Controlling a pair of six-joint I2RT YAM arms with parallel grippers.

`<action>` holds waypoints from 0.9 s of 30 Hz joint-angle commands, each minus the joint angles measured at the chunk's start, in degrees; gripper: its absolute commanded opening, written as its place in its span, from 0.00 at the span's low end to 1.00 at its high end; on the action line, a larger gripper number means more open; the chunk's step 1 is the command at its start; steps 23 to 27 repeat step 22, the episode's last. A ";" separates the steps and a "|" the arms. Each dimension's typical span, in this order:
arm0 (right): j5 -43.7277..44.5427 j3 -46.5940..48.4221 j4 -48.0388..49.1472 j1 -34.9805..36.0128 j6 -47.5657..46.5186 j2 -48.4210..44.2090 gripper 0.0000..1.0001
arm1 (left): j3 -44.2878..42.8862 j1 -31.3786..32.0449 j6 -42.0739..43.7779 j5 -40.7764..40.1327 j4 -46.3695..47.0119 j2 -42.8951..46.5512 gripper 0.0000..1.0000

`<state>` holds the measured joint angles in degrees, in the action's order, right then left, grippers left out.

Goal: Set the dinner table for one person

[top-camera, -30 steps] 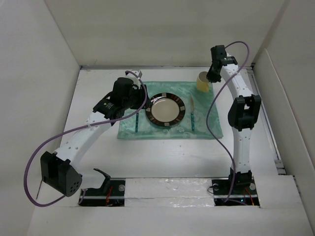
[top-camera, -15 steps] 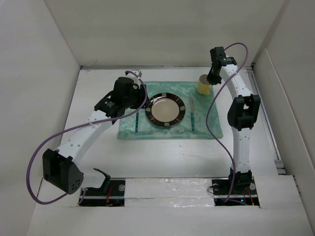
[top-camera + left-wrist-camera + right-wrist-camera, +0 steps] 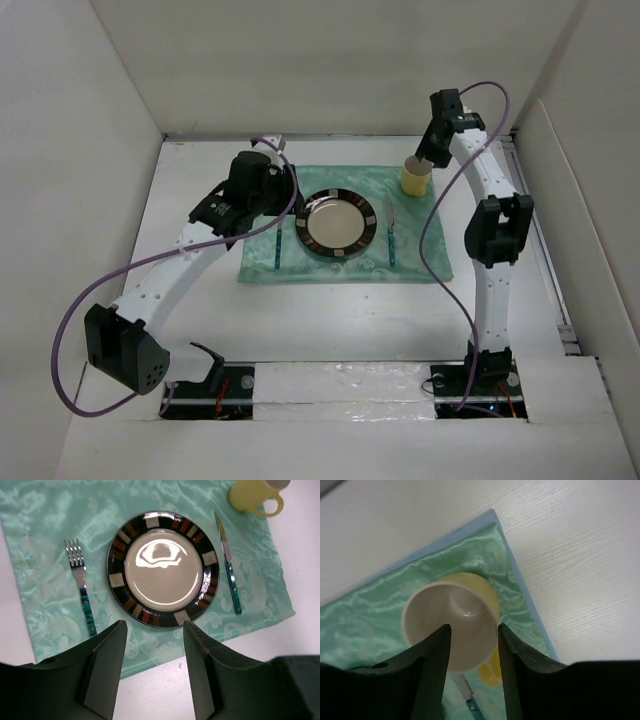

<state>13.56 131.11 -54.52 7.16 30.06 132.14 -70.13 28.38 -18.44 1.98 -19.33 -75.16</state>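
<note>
Dinner table [image 3: 330,310] matte white, white panels [image 3: 80,130] around, green mat [image 3: 300,268] centred

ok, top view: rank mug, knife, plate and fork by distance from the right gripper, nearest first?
1. mug, right beside the right gripper, at the far right corner of the mat.
2. knife, just right of the plate.
3. plate, in the middle of the mat.
4. fork, left of the plate.

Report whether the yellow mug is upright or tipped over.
Upright: the yellow mug stands on its base on the green placemat, round mouth facing up toward the right wrist camera.
</note>
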 commanded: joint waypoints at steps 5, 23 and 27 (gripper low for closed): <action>-15.11 -13.74 23.55 -0.30 2.89 -33.22 0.55 | -11.43 -0.34 -0.99 -7.94 0.96 0.80 0.47; 19.16 -51.39 42.67 -4.43 7.47 -71.14 0.85 | -11.97 -0.34 1.75 -28.61 5.63 18.64 0.86; 19.16 -51.39 42.67 -4.43 7.47 -71.14 0.85 | -11.97 -0.34 1.75 -28.61 5.63 18.64 0.86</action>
